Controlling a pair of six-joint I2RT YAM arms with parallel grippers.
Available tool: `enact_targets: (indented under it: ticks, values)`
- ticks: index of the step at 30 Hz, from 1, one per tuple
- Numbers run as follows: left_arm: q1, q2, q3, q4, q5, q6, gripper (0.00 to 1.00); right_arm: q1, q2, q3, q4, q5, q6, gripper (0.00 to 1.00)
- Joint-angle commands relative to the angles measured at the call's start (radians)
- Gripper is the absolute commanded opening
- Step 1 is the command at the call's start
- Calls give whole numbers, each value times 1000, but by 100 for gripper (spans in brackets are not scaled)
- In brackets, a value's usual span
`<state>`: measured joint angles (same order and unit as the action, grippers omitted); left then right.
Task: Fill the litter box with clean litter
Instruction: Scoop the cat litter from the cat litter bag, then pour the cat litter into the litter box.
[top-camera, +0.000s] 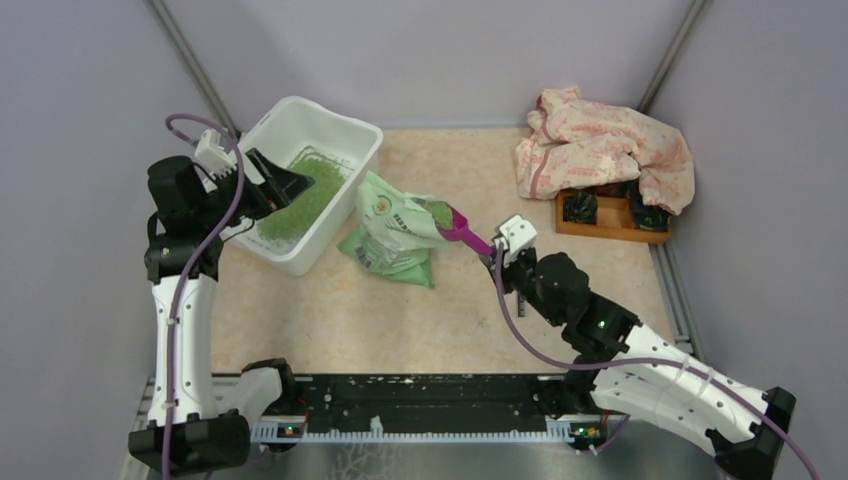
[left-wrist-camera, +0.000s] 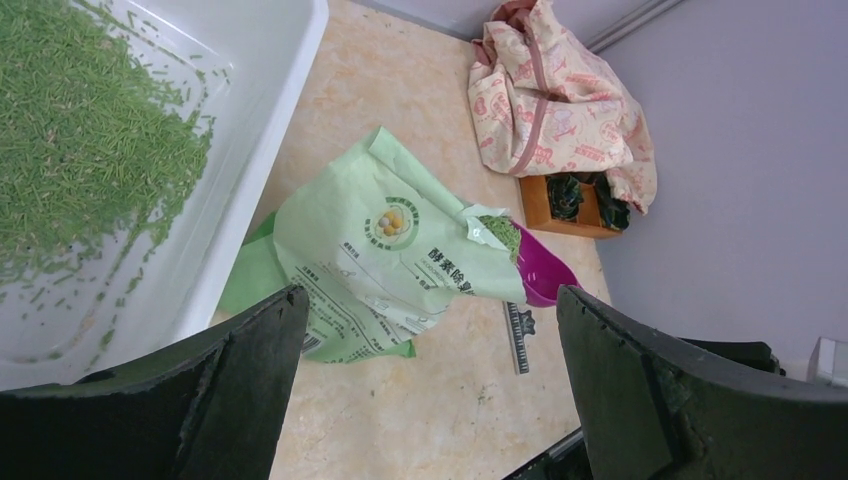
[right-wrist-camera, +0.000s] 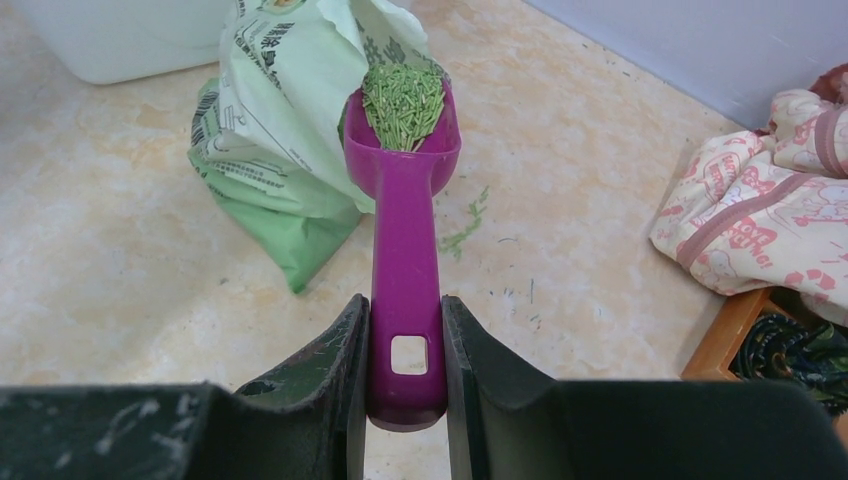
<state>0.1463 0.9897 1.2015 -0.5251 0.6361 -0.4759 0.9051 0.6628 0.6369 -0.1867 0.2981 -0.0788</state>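
The litter box (top-camera: 335, 112) is placed at the far left of the table (top-camera: 330, 320). Part of its floor is covered by a patch of green litter (top-camera: 300, 200) with bare white plastic around it, so the filling is judged partly done and well short of complete. A further load of granules is heaped in the bowl of a purple scoop (right-wrist-camera: 405, 250), which is held at the torn mouth of the light green bag (top-camera: 395, 235) lying just beside the box. This load is not yet carried across and tipped in, and more loads are likely to be needed after it. The scoop's handle is clamped between the fingers of the right gripper (right-wrist-camera: 405, 330). The left gripper (left-wrist-camera: 430, 300) is poised over the box with its jaws wide apart and nothing between them. A round emblem, lines of Chinese characters and a barcode are printed on the bag, but the characters are too small to be read with confidence. No writing is made out on the pink patterned cloth (top-camera: 600, 145) or the wooden tray (top-camera: 610, 215) at the far right
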Motion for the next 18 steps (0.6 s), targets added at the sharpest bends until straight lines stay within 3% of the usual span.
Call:
enact_targets:
  ticks: [1, 18]
  values:
    - [-3, 5, 40, 60, 41, -25, 99, 24, -45, -4, 109, 77, -17, 0]
    - [-3, 16, 45, 70, 40, -29, 99, 37, -143, -34, 166, 68, -32, 0]
